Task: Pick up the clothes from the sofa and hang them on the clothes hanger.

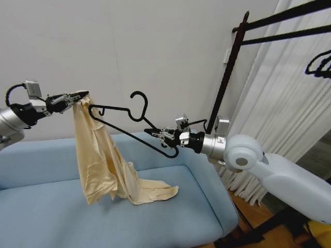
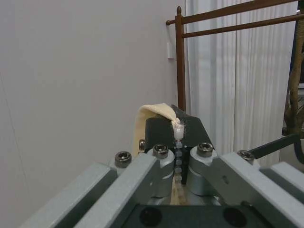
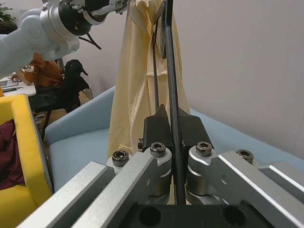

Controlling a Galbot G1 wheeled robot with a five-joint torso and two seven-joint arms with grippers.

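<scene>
The right tool (image 1: 164,136) is reaching out over the right end of a light blue sofa (image 1: 41,217). Its fingers are pressing tight together on the upper, sloping bar of a black clothes hanger (image 3: 170,71). In the right wrist view that bar is running straight up from between the fingertips in front of cream cloth, and its far end is cut off by the top picture edge.

Further left, the left tool (image 1: 77,96) is held high above the sofa's left half. It is pinching a bunched top edge of a cream garment (image 1: 95,155), with no gap showing between the fingers. In the left wrist view only a small fold of cloth is poking out past the fingertips.

The garment is hanging down from that grip in long folds. Its lower end is lying crumpled on the seat, near the middle and close to the backrest. The hanger's hook is pointing up, just right of the cloth.

Behind the sofa, a plain pale wall (image 1: 129,41) is standing. At the right, a dark wooden clothes rack (image 1: 227,72) is rising in front of white curtains (image 1: 279,103), its top rails cut off by the picture edge.
</scene>
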